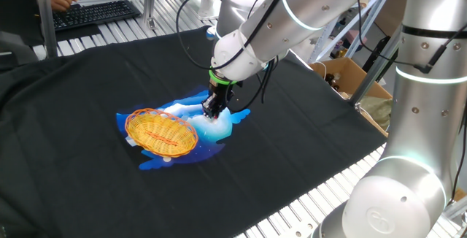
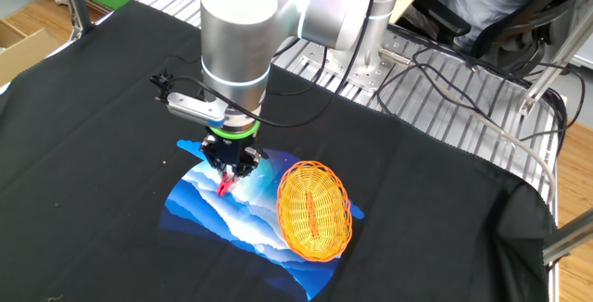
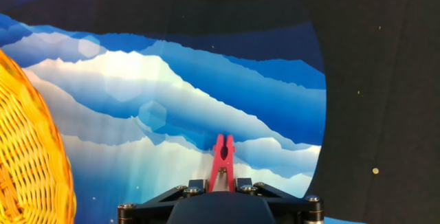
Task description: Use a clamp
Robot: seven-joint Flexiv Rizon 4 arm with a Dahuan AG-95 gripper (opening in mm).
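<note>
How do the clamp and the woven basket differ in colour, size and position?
The clamp is pink-red; the basket is orange. The clamp is far smaller than the basket. The clamp is held in the gripper; the basket rests on the blue mat.

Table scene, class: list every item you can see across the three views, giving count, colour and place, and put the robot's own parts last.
Small pink-red plastic clamp: one, held between the gripper fingers, tip pointing at the mat.
Oval orange woven basket: one, resting on the mat beside the gripper.
Blue-and-white printed mat: one, flat on the cloth, under basket and clamp.
Black cloth: one, covering the table.
Black keyboard: one, at the far edge, a person's hand by it.
Cardboard box: one, brown, off the table's side.
Silver robot arm: one, reaching down over the mat.
Gripper: one, black, shut on the clamp.
</note>
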